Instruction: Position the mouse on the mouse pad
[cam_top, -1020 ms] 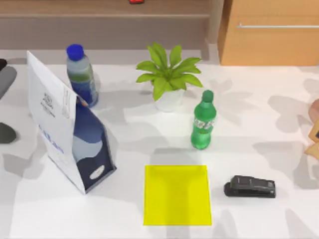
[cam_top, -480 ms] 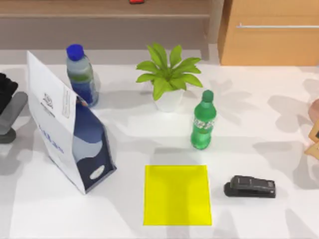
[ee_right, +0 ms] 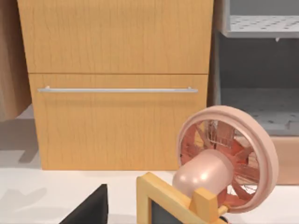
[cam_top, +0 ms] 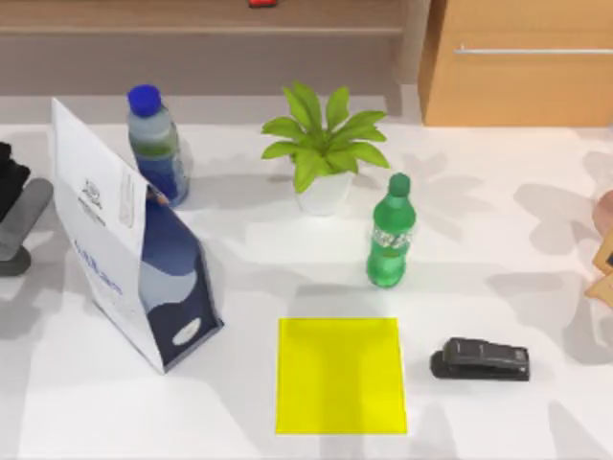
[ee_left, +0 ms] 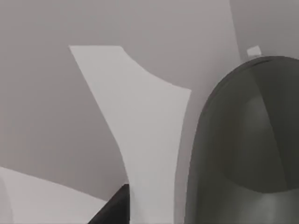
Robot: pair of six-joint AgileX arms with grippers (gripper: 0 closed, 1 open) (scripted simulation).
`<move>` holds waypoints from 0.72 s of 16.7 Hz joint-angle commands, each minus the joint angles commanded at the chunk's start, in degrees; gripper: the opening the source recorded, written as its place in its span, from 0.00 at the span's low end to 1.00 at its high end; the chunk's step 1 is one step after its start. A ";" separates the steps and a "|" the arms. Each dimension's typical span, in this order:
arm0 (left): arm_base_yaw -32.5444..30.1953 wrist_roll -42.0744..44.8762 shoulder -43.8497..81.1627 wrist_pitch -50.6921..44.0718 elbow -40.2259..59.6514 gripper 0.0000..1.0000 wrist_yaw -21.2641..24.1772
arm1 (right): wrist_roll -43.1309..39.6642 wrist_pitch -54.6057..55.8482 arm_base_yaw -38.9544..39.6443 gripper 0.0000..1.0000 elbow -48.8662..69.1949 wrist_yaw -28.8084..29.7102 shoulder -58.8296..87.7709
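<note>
Far over at the left edge of the table (cam_top: 287, 278), the mouse (cam_top: 11, 262): dark grey, low and rounded, mostly covered from above by the left gripper (cam_top: 19, 225) poised right over it. Close up in the left wrist view, the same mouse (ee_left: 247, 140) as a broad dark dome on the pale surface, with one dark fingertip (ee_left: 114, 207) just beside it. No telling whether the left jaws are open or closed, nor whether touching the mouse. Well apart to the right, near the front edge, the mouse pad (cam_top: 340, 376): flat, bright yellow, square, bare. Between mouse and pad, a white and blue paper bag (cam_top: 134, 249), standing upright. Behind the bag, a blue-capped bottle (cam_top: 158, 144); behind the pad, a green bottle (cam_top: 390, 244) and a potted plant (cam_top: 324, 149). Just right of the pad, not touching it, a black stapler (cam_top: 481, 359). Right gripper (ee_right: 88, 210) off at the right side, facing a wooden cabinet (ee_right: 117, 84) and a pink fan (ee_right: 224, 158) beside a yellow-framed object (ee_right: 173, 205); state of its jaws likewise impossible to tell.
</note>
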 joint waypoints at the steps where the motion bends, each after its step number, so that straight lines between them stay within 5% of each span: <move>1: 0.00 0.00 0.00 0.00 0.00 0.55 0.00 | 0.00 0.00 0.00 1.00 0.00 0.00 0.00; 8: 0.00 0.00 0.00 0.00 0.00 0.02 0.00 | 0.00 0.00 0.00 1.00 0.00 0.00 0.00; 12: 0.00 0.00 0.00 0.00 0.00 0.00 0.00 | 0.00 0.00 0.00 1.00 0.00 0.00 0.00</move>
